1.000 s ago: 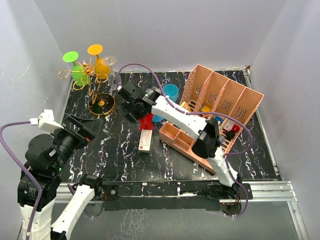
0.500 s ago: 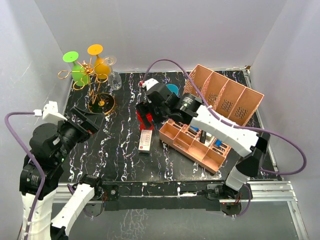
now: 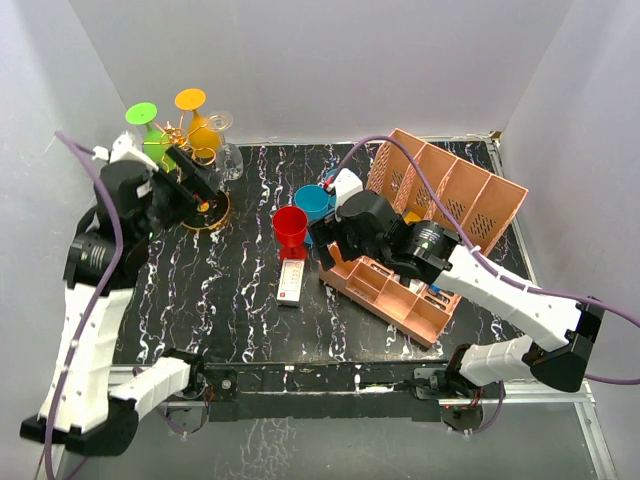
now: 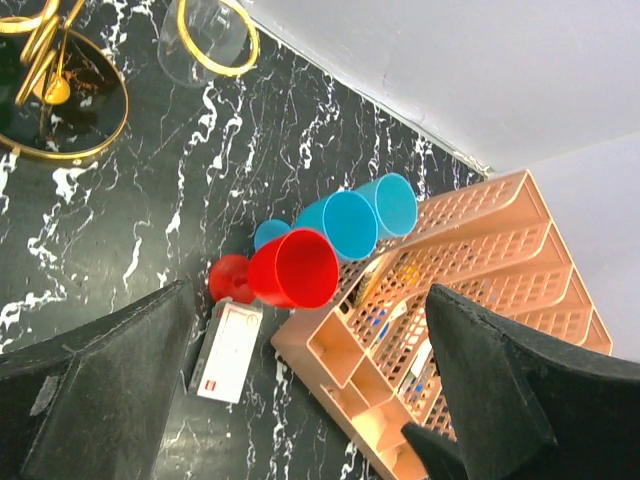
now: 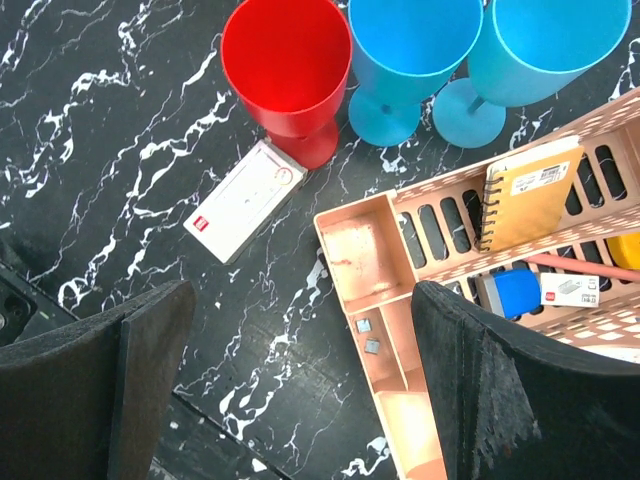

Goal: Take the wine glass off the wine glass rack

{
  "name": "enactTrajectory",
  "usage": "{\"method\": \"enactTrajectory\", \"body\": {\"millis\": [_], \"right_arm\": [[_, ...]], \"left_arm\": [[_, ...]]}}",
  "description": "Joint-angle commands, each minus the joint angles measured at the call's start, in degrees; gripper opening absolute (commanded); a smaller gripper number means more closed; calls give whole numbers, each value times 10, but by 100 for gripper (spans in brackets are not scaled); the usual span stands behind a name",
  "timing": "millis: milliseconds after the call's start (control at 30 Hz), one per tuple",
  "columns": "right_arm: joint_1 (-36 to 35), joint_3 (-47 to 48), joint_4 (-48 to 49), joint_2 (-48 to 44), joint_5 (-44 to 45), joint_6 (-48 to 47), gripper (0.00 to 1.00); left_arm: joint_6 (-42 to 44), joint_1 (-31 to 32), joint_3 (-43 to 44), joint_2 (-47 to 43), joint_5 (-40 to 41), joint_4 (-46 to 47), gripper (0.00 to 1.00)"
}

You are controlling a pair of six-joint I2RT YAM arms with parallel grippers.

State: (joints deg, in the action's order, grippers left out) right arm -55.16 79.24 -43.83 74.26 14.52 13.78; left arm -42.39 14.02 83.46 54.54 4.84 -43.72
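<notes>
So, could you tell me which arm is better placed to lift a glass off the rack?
Left: the left gripper, open, is beside the gold rack; the right gripper is off by the red cup.

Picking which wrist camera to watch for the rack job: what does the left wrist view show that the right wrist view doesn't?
Only the left wrist view shows the wine glass rack, with its gold base and curled wire, and a clear wine glass at a gold loop. Only the right wrist view clearly shows the spiral notebook standing in an organizer slot. Both show the red glass, two blue glasses, the white card and the pink organizer.
</notes>
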Motion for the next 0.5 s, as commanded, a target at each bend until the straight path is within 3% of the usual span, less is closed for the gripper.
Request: {"method": "enactTrajectory", "body": {"millis": [0, 100, 267, 467], "right_arm": [[5, -16, 89, -26, 36, -5, 99], [6, -35, 123, -38, 24, 1, 99], [7, -18, 97, -30, 18, 57, 99], [7, -33, 84, -52, 36, 91, 99]], "left_arm": [[17, -1, 87, 69, 27, 15, 97], [18, -1, 135, 112, 31, 20, 97], [12, -1, 198, 168, 65, -9, 97], [30, -1, 195, 187, 94, 11, 97]]}}
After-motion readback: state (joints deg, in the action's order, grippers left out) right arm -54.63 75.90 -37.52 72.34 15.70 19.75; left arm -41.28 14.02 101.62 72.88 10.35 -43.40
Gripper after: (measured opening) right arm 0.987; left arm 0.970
